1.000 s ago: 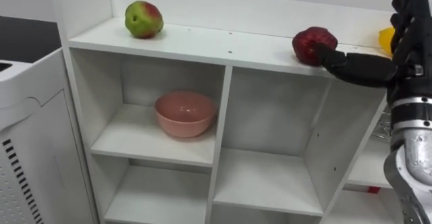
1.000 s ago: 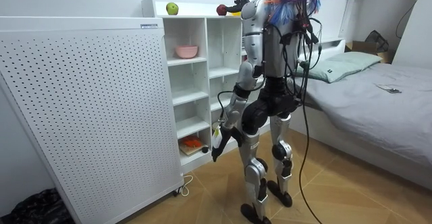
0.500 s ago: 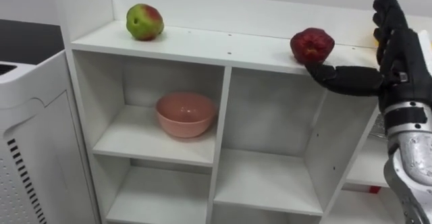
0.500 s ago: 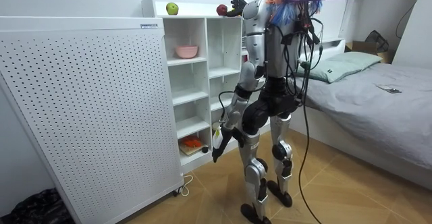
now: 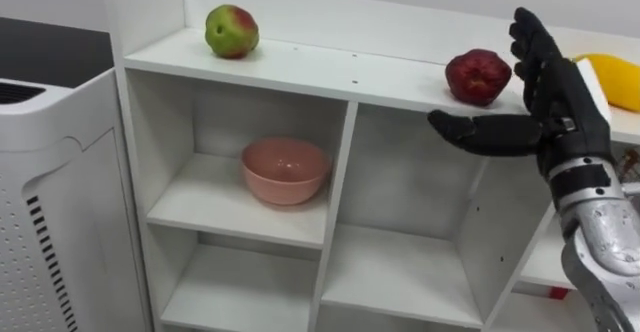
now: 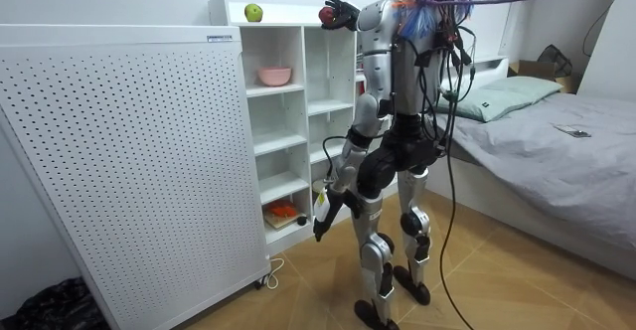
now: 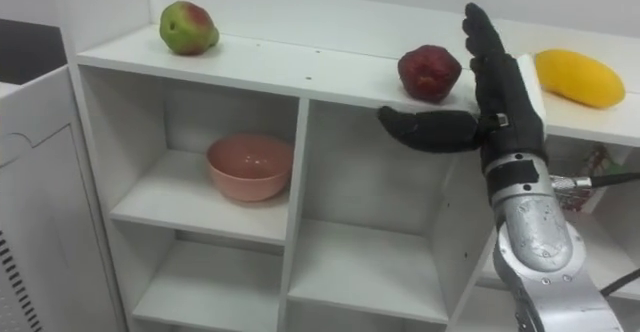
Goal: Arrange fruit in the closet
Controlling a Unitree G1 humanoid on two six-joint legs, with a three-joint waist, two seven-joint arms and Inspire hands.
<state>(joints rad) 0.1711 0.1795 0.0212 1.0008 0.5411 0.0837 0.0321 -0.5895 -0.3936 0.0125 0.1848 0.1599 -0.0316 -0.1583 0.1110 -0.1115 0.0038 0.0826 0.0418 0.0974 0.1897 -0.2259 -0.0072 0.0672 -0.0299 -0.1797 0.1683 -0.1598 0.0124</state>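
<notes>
A dark red fruit [image 5: 478,76] sits on the top board of the white closet [image 5: 330,68]. My right hand [image 5: 548,107] is open just in front of and to the right of it, thumb stretched left below the board's edge, not touching the fruit. On the same board, a green-and-red apple [image 5: 231,31] rests at the far left and a yellow mango [image 7: 578,77] lies to the right. In the room view my left hand [image 6: 320,214] hangs low beside my hip. I stand facing the closet.
A pink bowl [image 5: 286,169] sits in the upper left compartment. A white perforated cabinet [image 6: 119,151] stands against the closet's left side. Something orange [image 6: 283,211] lies on a bottom shelf. A bed [image 6: 556,141] is to my right.
My right hand has drawn back and down from the red fruit; the fruit stays on the top board. The camera has shifted slightly, and more of the mango now shows.
</notes>
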